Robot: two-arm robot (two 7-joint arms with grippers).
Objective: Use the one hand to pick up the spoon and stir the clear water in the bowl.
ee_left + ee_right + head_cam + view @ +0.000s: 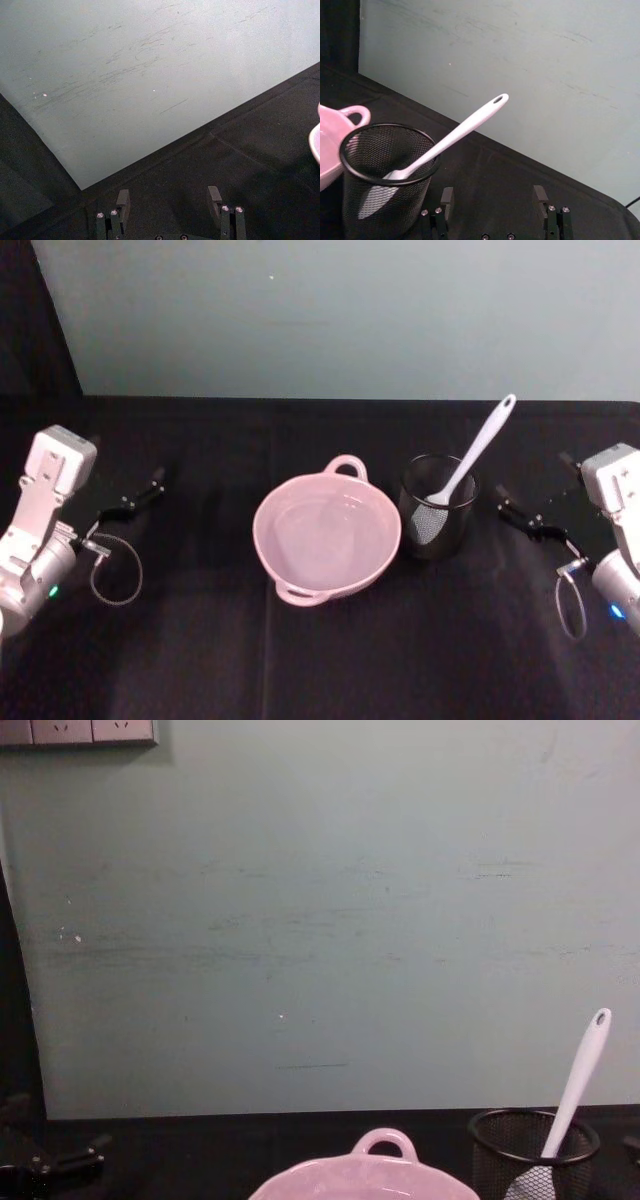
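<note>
The white spoon (470, 465) stands head-down in the black wire-mesh cup (440, 530) just right of the pink bowl (290, 490), its handle leaning away from the bowl. The right gripper (493, 199) hangs farther right of the bowl, fingers spread and empty; the left gripper (169, 200) sits well left of the bowl, fingers likewise apart
</note>
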